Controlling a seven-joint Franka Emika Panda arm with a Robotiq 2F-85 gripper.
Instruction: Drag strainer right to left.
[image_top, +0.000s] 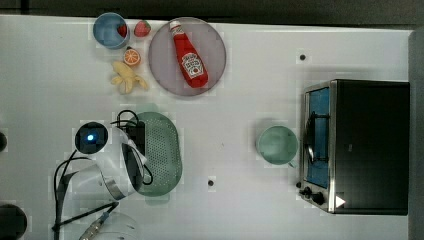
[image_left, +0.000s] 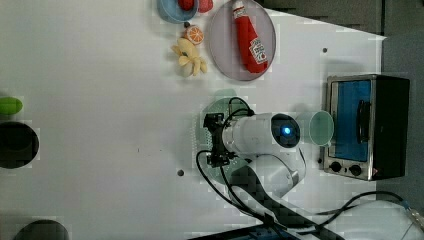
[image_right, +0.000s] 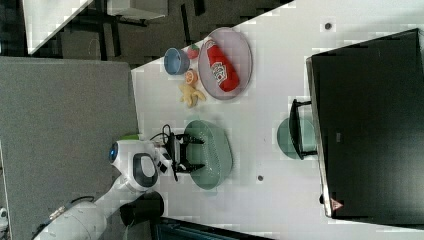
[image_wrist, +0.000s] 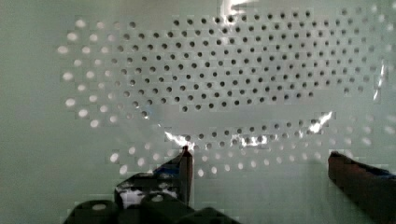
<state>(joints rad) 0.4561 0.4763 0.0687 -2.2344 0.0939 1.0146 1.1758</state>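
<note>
While the arm reaches over the table (image_top: 260, 210) in the top view, the strainer (image_top: 162, 152) lies in the top view's left half, partly hidden under the wrist, with one cup (image_top: 277, 144) well apart toward the top view's right, just beside the single toaster oven (image_top: 357, 146). Judging by that, the arm sits over the bowl so its fingers can hook the wall and pull. One plate (image_top: 187, 56) carries one ketchup bottle (image_top: 189, 54); beside it lie one banana (image_top: 127, 77), one orange half (image_top: 132, 56), one blue bowl (image_top: 110, 30) and two strawberries, one in the bowl and one next to it

From the left view, the gripper (image_left: 214, 141) points toward the left view's left, above the strainer's perforated bowl, its two fingers spread wide with nothing between them

Seen in the right view, both fingers reach over the near rim into the strainer's hollow, spread along its length; whether they touch the plastic I cannot tell. This placement probably lets the fingers catch the inside wall for dragging

Through the wrist view, the two fingertips (image_wrist: 186, 161) stand far apart against the hole-dotted floor, close above it, gripping nothing
</note>
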